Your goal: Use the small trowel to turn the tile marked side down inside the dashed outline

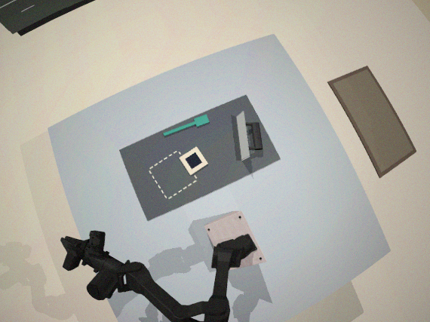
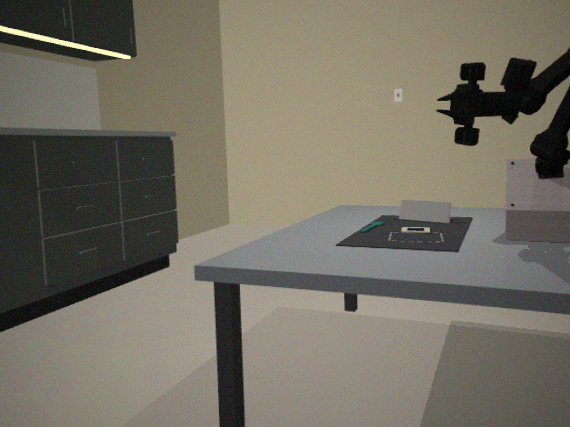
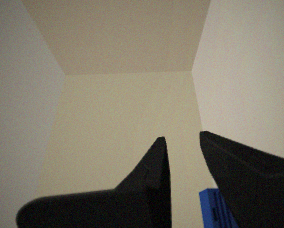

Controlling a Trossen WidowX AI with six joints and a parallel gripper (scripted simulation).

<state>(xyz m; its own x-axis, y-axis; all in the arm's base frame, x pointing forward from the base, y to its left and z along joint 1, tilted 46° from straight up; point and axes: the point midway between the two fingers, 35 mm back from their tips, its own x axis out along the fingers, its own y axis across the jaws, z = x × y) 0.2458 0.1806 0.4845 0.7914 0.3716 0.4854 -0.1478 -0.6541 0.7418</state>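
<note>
The cream tile (image 1: 193, 161) (image 2: 415, 230) lies flat on the dark mat (image 1: 136, 167) (image 2: 357, 241), its dark square mark facing up. It covers the right corner area of the dashed outline (image 1: 167, 197) and extends beyond it, so it is only partly inside. The teal trowel (image 1: 185, 127) (image 2: 372, 227) lies on the mat near its far edge, apart from the tile. My gripper (image 1: 65, 253) (image 2: 438, 105) (image 3: 182, 141) is slightly open, with nothing between its fingers. It is raised high, at the left in the top view, well away from trowel and tile.
An upright grey plate (image 1: 243, 138) (image 2: 425, 211) with a dark support (image 1: 256, 136) stands at the mat's right end. The arm's pinkish base block (image 1: 222, 228) (image 2: 520, 186) is on the blue-grey table (image 1: 313, 204). A blue object (image 3: 210, 207) shows low in the wrist view.
</note>
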